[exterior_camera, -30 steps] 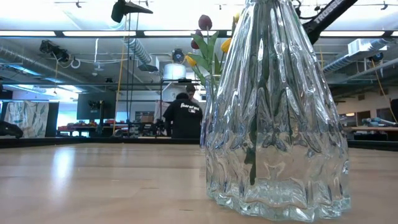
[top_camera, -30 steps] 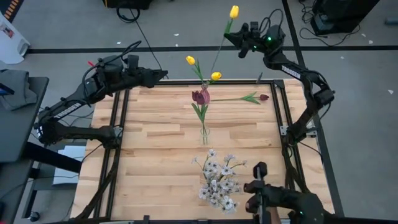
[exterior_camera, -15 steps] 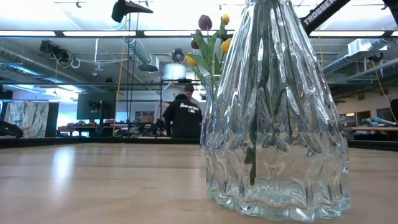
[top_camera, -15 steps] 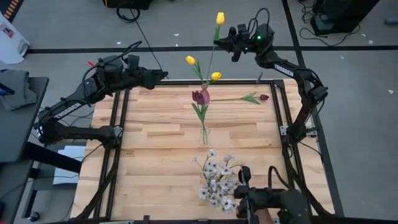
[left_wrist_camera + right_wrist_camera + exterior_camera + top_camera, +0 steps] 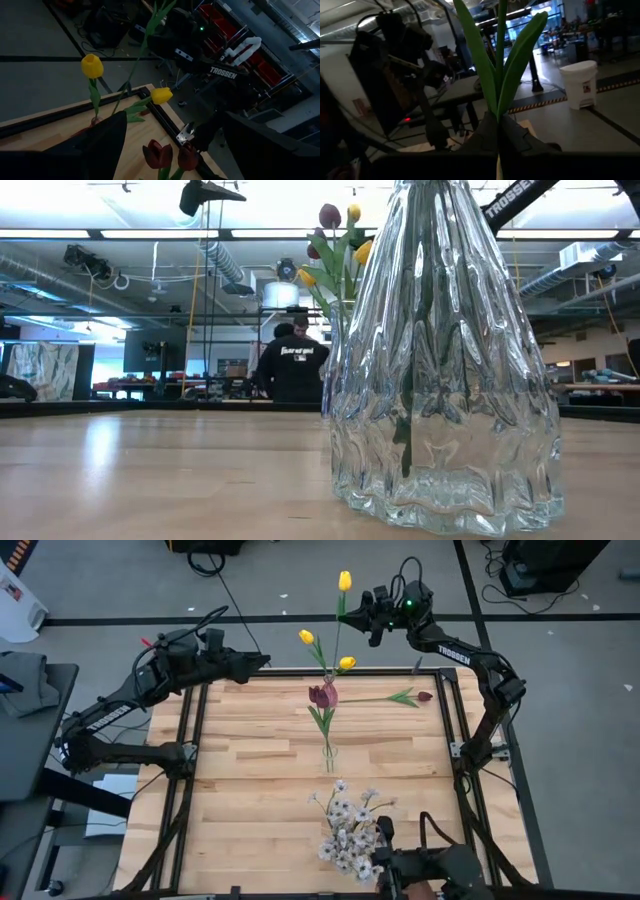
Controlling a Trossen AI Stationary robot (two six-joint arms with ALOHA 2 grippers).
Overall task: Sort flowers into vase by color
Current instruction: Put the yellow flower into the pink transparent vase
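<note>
My right gripper (image 5: pixel 358 606) is beyond the table's far edge, shut on a yellow tulip (image 5: pixel 344 581) with a long green stem. The stem slants down toward a small vase (image 5: pixel 328 674) at the far edge that holds two yellow tulips (image 5: pixel 306 637). Two maroon tulips (image 5: pixel 322 695) stand in a mid-table vase (image 5: pixel 327 753). White blossoms (image 5: pixel 350 835) fill the big glass vase (image 5: pixel 440 360) near the front. Another maroon tulip (image 5: pixel 405 697) lies flat on the table. My left gripper (image 5: pixel 264 660) waits open at the far left. My right gripper pinches the tulip's stem between its two fingers, where the long leaves branch off (image 5: pixel 498 122). The fingers come level from the table's right, across the stem. The tulip stands nearly upright, head up. Its lower end (image 5: pixel 331 658) reaches the yellow tulips' vase; whether it is inside, I cannot tell.
A dark device (image 5: pixel 430 865) sits at the table's near right edge beside the white blossoms. Black rails (image 5: pixel 190 770) run along the table's sides. A person (image 5: pixel 293 365) stands in the room far behind the table.
My right gripper has gone toward the table's left with the yellow tulip. The flower head has swung left and the stem stands steeper, while its lower end has stayed by the yellow tulips' vase. The dark device at the near edge has shifted left.
</note>
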